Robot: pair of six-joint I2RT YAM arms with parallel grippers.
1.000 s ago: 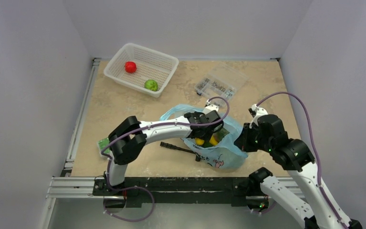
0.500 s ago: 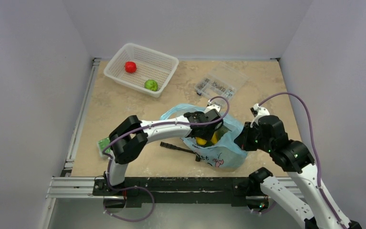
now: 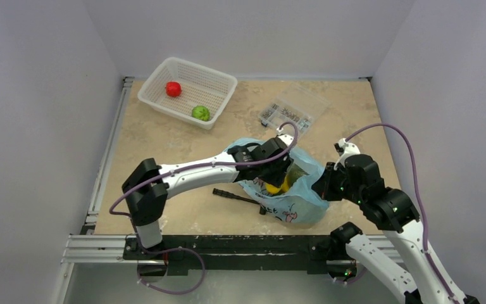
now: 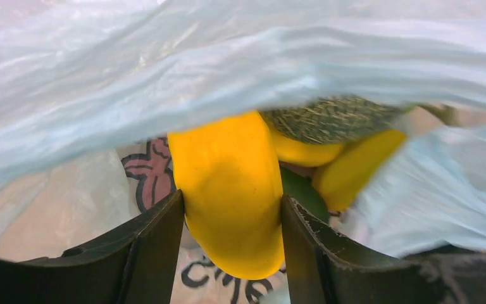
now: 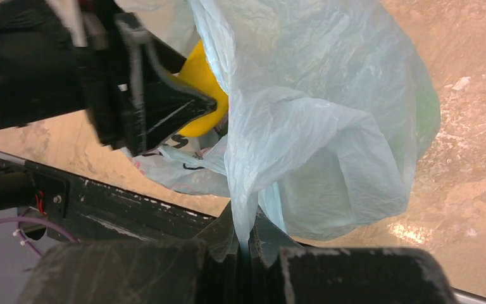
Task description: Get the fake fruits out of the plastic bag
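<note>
The light-blue plastic bag (image 3: pixel 294 206) lies near the table's front, its mouth held up. My left gripper (image 4: pixel 232 209) reaches inside it, both fingers pressed against the sides of an orange-yellow oval fruit (image 4: pixel 231 183). Behind that fruit sit a yellow banana (image 4: pixel 354 164) and a rough green fruit (image 4: pixel 329 117). From above, my left gripper (image 3: pixel 277 179) is sunk in the bag's mouth. My right gripper (image 5: pixel 245 237) is shut on a gathered fold of the bag (image 5: pixel 329 126), at its right edge. A red fruit (image 3: pixel 173 88) and a green fruit (image 3: pixel 200 113) lie in the basket.
The white mesh basket (image 3: pixel 218 79) stands at the back left. A clear compartment box (image 3: pixel 291 111) of small metal parts sits behind the bag. A black tool (image 3: pixel 237 197) lies on the table just left of the bag.
The left arm's elbow has swung to the left, and its jaws have narrowed onto the orange-yellow fruit inside the bag. The right gripper has kept its hold on the bag.
</note>
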